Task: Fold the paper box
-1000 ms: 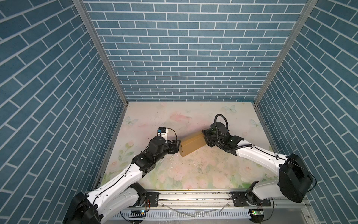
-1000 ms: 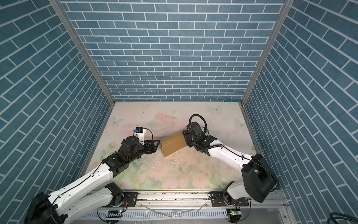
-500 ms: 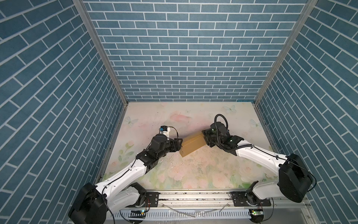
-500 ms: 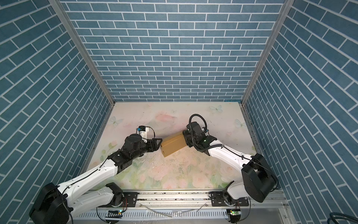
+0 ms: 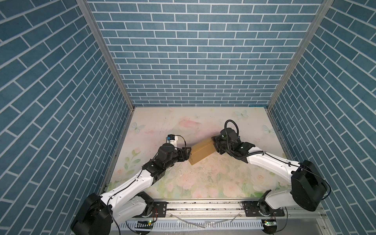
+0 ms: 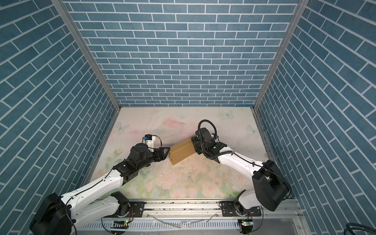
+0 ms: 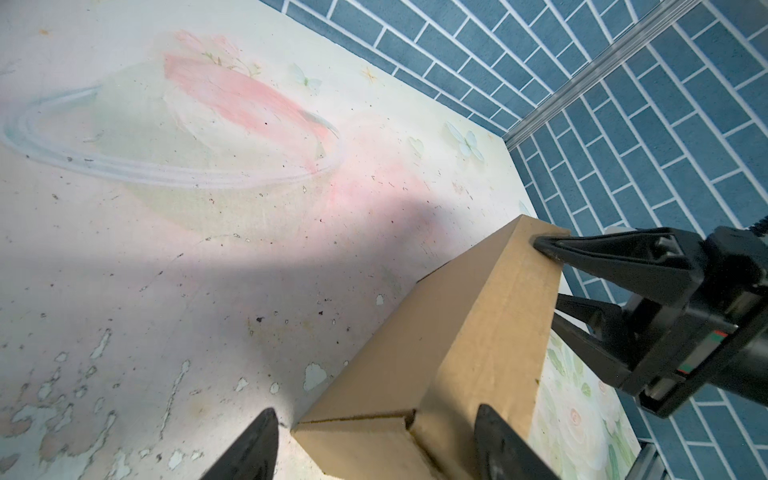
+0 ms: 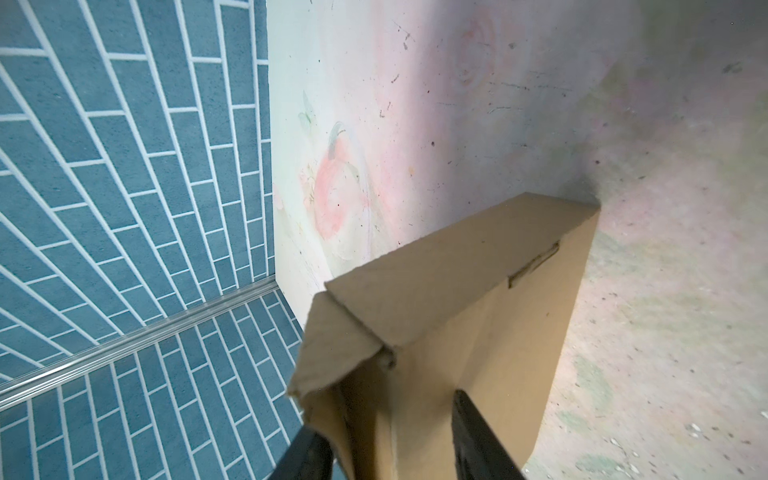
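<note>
The paper box (image 5: 202, 152) (image 6: 182, 151) is a brown cardboard block, still open at its right end, lying at a slant mid-table. My right gripper (image 5: 214, 145) (image 6: 193, 145) is shut on its right end. In the right wrist view one finger (image 8: 478, 436) presses the broad face and the other sits behind a loose end flap (image 8: 332, 353). My left gripper (image 5: 188, 155) (image 6: 165, 154) stands open at the box's left end. In the left wrist view (image 7: 378, 440) the box corner (image 7: 357, 432) lies between its spread fingers, with a small gap on one side.
Blue brick-pattern walls (image 5: 203, 61) close in the table on three sides. The floral table cover (image 5: 183, 126) is scuffed and chipped near the front. A metal rail (image 5: 203, 205) with both arm bases runs along the front edge.
My left arm has come down a little, its open gripper still at the box's left end. The right gripper and the box have hardly moved.
</note>
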`<state>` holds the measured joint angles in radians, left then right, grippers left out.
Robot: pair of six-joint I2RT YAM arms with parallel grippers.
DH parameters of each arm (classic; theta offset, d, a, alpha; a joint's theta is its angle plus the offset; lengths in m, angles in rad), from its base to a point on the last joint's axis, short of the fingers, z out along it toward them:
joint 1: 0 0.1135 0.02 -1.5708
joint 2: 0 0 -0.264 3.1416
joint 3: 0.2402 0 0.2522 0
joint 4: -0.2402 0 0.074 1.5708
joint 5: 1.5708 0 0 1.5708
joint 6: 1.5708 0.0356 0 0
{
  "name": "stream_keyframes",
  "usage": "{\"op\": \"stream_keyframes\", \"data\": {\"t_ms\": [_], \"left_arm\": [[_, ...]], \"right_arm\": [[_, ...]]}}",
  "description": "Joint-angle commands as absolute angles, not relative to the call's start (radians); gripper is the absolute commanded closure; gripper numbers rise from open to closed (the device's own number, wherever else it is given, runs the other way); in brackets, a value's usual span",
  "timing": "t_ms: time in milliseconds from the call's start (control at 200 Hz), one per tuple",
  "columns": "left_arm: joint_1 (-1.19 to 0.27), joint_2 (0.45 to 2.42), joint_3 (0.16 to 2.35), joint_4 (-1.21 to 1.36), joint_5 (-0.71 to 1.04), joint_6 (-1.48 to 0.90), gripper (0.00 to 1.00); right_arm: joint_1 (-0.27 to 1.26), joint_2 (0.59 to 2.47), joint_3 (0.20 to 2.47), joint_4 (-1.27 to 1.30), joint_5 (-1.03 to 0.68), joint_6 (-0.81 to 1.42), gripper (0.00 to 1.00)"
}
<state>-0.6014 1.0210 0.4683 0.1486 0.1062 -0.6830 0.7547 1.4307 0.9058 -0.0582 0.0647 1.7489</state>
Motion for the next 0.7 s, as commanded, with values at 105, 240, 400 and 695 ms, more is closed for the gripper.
{"op": "stream_keyframes", "data": {"t_ms": [105,240,400,695], "left_arm": [[-0.597,1.023,0.434,0.143,0.1,-0.683,0.26],[-0.598,1.026,0.423,0.145,0.095,-0.682,0.25],[-0.597,1.032,0.416,0.142,0.088,-0.682,0.25],[-0.597,1.026,0.444,0.112,0.075,-0.662,0.25]], "right_arm": [[0.766,1.46,0.939,-0.093,0.068,1.749,0.55],[0.767,1.459,0.939,-0.092,0.069,1.749,0.55],[0.769,1.456,0.937,-0.094,0.065,1.746,0.52],[0.772,1.399,0.937,-0.147,0.082,1.701,0.39]]}}
